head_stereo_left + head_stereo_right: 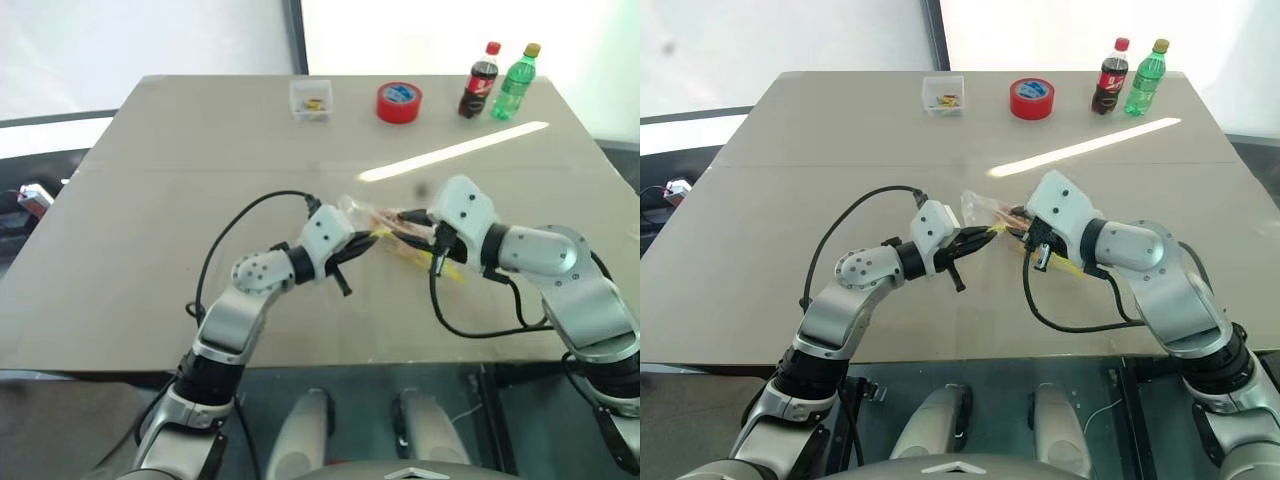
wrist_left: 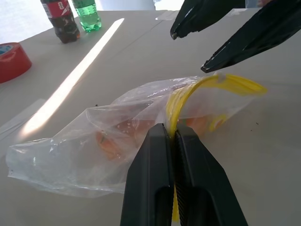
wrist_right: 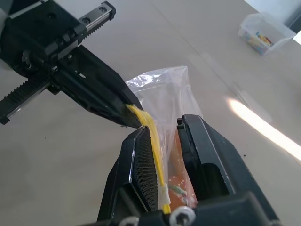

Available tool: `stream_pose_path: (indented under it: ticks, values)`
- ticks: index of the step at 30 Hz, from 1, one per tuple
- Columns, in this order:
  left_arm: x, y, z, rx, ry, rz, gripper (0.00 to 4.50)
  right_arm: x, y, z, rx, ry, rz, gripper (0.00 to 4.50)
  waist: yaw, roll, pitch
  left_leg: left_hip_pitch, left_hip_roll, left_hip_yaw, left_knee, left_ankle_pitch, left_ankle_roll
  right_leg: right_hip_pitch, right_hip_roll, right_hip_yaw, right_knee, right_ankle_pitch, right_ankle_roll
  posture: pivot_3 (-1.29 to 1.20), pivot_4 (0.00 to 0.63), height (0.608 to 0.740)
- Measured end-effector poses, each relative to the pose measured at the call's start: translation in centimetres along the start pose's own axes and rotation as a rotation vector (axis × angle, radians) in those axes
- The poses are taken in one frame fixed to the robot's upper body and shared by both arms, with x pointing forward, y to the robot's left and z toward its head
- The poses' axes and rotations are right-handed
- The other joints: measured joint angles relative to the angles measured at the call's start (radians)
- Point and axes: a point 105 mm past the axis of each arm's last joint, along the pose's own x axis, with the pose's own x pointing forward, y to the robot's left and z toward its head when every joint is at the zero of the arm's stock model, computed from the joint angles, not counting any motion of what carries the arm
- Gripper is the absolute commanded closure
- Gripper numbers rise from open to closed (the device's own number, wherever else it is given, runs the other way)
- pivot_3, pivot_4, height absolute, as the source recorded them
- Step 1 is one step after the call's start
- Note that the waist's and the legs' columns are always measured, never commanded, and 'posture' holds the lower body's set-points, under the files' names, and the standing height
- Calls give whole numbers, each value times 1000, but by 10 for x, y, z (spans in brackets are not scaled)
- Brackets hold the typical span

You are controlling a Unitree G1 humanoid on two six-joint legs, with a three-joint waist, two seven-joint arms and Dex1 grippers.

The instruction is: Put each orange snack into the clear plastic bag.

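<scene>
Orange oval snacks (image 2: 117, 139) lay inside the clear crinkly plastic bag (image 2: 84, 150), held above the worktop (image 1: 150, 200).
Left end effector (image 2: 175, 136) pinched its yellow strip (image 2: 211, 82); right end effector (image 3: 164, 155), spread, straddled that strip.

Legible markings are few. The dark cola bottle (image 2: 60, 20) carries a red label with white lettering, of which only fragments show (no whole word can be made out). The green bottle (image 2: 86, 12) bears a label too small to read. The red tape roll (image 1: 399, 102) has a blue inner patch; any print there is illegible.
</scene>
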Motion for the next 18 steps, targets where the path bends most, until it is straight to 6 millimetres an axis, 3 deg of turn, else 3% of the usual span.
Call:
stream_pose_path:
  ticks: [7,18]
  values:
    - [2,2,4,13,-5,-1,4500,-5,10,-19,31,87,18,3357,-1,0,0,1,0,0,0,0,0,1,0,0,0,0,1,0,150,740]
    - [2,2,3,11,-3,-1,4500,-5,5,-25,24,117,-18,3357,-2,0,0,1,0,0,0,0,0,1,0,0,0,-1,1,0,150,740]
